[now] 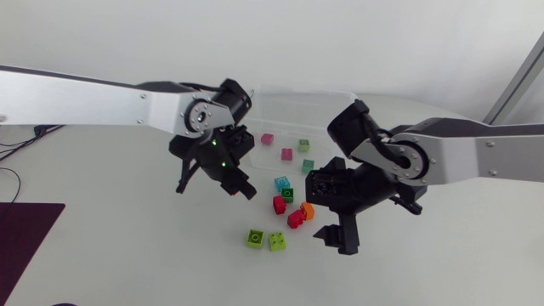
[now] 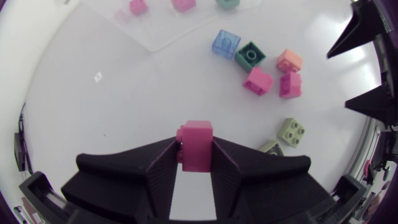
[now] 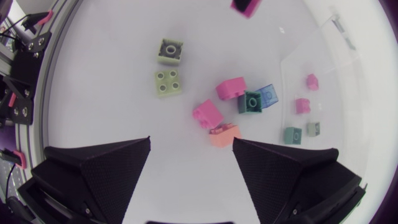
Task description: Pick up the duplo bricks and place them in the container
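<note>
Treat loose bricks [image 3: 207,114] on table [image 1: 127,238] as light, rigid, slick-walled and pinch across opposite flat sides, as with pink brick [image 2: 196,140] clamped in left gripper [image 2: 194,149] near container [image 1: 280,115], right gripper [image 3: 191,142] spread wide above them.

This looks like a robotics lab bench. A plain white table [image 1: 127,255] has two silver-grey arms with black joints reaching over it, the left arm [image 1: 85,98] and the right arm [image 1: 484,157] coming in from its side edges. The things on it read as test props: small coloured duplo bricks [image 1: 279,204] loose near the middle, a clear plastic container [image 1: 289,106] toward the far edge, and a dark mat [image 1: 25,238] at the near left corner.
</note>
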{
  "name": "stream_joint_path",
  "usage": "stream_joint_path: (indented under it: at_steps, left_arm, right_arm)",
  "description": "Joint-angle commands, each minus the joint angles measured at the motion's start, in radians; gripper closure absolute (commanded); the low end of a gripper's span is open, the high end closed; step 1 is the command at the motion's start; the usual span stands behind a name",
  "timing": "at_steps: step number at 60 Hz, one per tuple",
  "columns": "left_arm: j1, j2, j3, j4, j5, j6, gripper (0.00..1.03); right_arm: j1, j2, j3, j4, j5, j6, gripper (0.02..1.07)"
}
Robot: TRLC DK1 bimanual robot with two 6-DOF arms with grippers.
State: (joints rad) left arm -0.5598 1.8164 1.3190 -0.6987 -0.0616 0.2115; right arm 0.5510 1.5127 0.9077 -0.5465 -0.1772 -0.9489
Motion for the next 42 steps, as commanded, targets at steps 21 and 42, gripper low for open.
stream_joint_path:
  at_steps: [21,42]
  left_arm:
    - [0.106,-0.264,0.068,0.097,0.095,0.035,0.80]
    - [0.124,-0.223,0.141,0.297,0.100,-0.073,0.80]
  right_arm:
    - [0.010,0.221,0.080,0.054,0.107,-0.116,0.12]
    - [-0.025,0.300,0.204,0.022,0.108,-0.195,0.12]
